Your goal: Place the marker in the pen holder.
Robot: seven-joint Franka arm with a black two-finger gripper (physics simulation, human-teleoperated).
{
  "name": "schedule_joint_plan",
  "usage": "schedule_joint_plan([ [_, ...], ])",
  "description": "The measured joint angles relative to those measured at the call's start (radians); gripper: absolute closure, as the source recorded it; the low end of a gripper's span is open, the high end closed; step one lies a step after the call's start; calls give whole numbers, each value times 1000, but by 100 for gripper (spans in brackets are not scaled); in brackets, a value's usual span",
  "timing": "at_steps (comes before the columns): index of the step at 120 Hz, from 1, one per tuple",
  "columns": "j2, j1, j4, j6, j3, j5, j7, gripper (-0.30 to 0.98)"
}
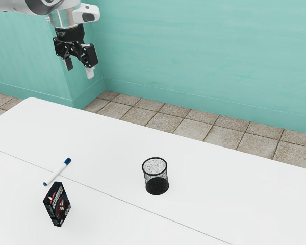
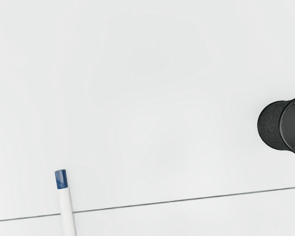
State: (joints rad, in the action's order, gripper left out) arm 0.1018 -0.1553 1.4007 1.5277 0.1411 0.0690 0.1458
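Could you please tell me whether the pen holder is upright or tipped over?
Upright: its open rim faces up above its base.

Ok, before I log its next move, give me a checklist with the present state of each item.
1. Gripper open and free for a grasp: ok, fingers apart with nothing between them.
2. Gripper down at the marker: not ok, it hangs high above the table's level.
3. Marker lying free: ok, flat on the table, across the seam.
4. Black box apart from the marker: ok, it stands near it with a gap.
5. Mesh pen holder upright, mouth up: ok.
6. Fingers lined up to straddle the marker: cannot tell.
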Motion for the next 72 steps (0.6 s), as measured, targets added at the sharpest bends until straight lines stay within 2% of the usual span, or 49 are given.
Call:
schedule_joint_plan([
  [44,5,6,-17,7,8,-13,-5,0],
  [58,101,10,-14,26,4,-13,-33,0],
  [64,151,-21,-2,38,1,5,-46,0],
  [72,179,-88,105,99,-10,32,-59,0],
])
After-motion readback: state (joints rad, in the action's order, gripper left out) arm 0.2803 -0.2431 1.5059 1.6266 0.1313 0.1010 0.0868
